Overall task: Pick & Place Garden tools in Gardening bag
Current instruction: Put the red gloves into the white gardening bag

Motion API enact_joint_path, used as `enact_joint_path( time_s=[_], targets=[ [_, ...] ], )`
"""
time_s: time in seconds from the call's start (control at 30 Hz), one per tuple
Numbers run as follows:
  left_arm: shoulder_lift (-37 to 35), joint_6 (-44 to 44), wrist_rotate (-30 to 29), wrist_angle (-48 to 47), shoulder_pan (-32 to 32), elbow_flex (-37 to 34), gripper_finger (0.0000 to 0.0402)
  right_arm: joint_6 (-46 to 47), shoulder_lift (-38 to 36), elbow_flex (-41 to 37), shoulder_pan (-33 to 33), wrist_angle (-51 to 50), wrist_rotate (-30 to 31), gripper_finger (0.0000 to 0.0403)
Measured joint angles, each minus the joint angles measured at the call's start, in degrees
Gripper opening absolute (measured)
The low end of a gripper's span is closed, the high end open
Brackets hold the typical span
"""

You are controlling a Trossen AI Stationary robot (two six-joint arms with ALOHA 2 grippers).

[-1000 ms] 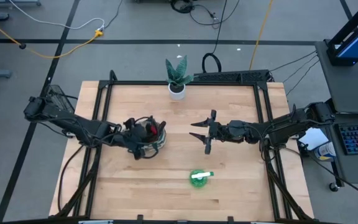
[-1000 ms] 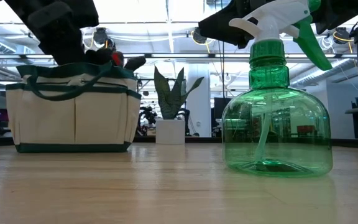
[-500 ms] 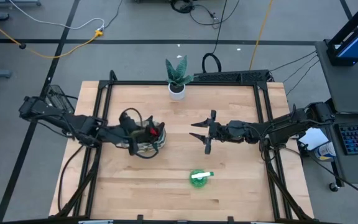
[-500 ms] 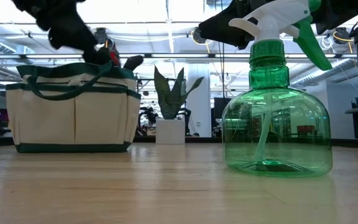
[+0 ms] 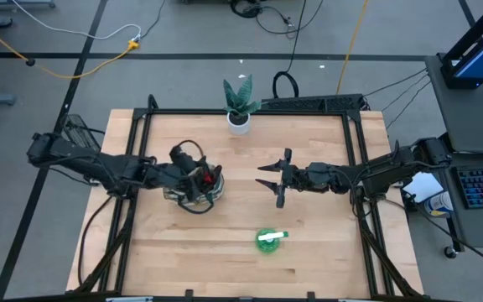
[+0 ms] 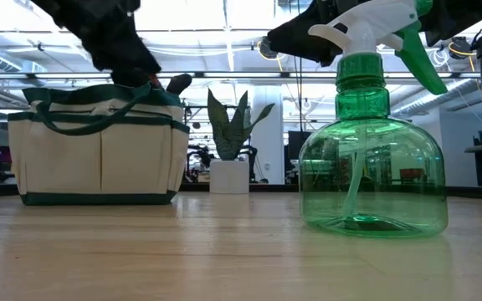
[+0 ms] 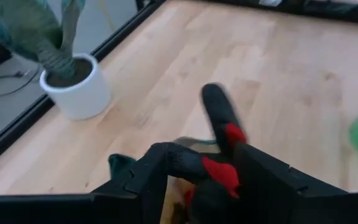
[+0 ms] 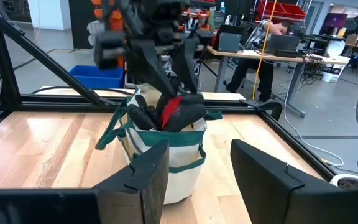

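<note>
The cream gardening bag (image 5: 198, 191) with green trim stands upright on the table's left half; it also shows in the low view (image 6: 99, 150) and the right wrist view (image 8: 166, 143). A red-black glove (image 7: 221, 173) sticks up out of its open top. My left gripper (image 5: 188, 173) is over the bag, pointing down, open, with its fingers (image 7: 160, 171) on either side of the glove's upper part. My right gripper (image 5: 273, 183) hovers open and empty at the table's middle. A green spray bottle (image 5: 267, 239) stands near the front edge. My left gripper has the glove's red upper part (image 7: 225, 177) between its open fingers, coming from above and slanting from the table's left. I cannot tell whether the fingers touch it. The glove rests in the bag.
A green plant in a white pot (image 5: 240, 107) stands at the table's far edge. A black frame (image 5: 350, 151) runs along the table's sides. Bare wood lies between the bag and the bottle (image 6: 371, 167).
My left gripper rose a little and shifted slightly, staying over the bag's open top. The glove and the bag have stayed where they were.
</note>
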Motion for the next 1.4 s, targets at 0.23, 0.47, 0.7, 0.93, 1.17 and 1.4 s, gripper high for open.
enact_joint_path(
  time_s=[0.23, 0.47, 0.7, 0.93, 1.17, 1.4],
  targets=[
    [2.5, -0.9, 3.4, -0.1, 1.7, 0.0, 0.0141, 0.0, 0.0, 0.0, 0.0, 0.0, 0.0, 0.0167],
    [2.3, -0.7, 4.4, -0.3, 1.6, 0.0, 0.0015, 0.0, 0.0, 0.0, 0.0, 0.0, 0.0, 0.0167],
    [2.3, -0.8, 4.4, -1.0, 1.4, 0.0, 0.0009, 0.0, 0.0, 0.0, 0.0, 0.0, 0.0, 0.0167],
    [2.3, -3.9, 4.4, -4.8, 1.3, 0.0, 0.0005, 0.0, 0.0, 0.0, 0.0, 0.0, 0.0, 0.0167],
    [0.1, -7.7, 4.6, -9.0, -0.7, 0.0, 0.0003, 0.0, 0.0, 0.0, 0.0, -0.2, 0.0, 0.0167],
    [-4.2, -11.5, 4.6, -13.9, -3.5, 0.0, 0.0003, 0.0, 0.0, 0.0, 0.0, -0.5, 0.0, 0.0167]
  ],
)
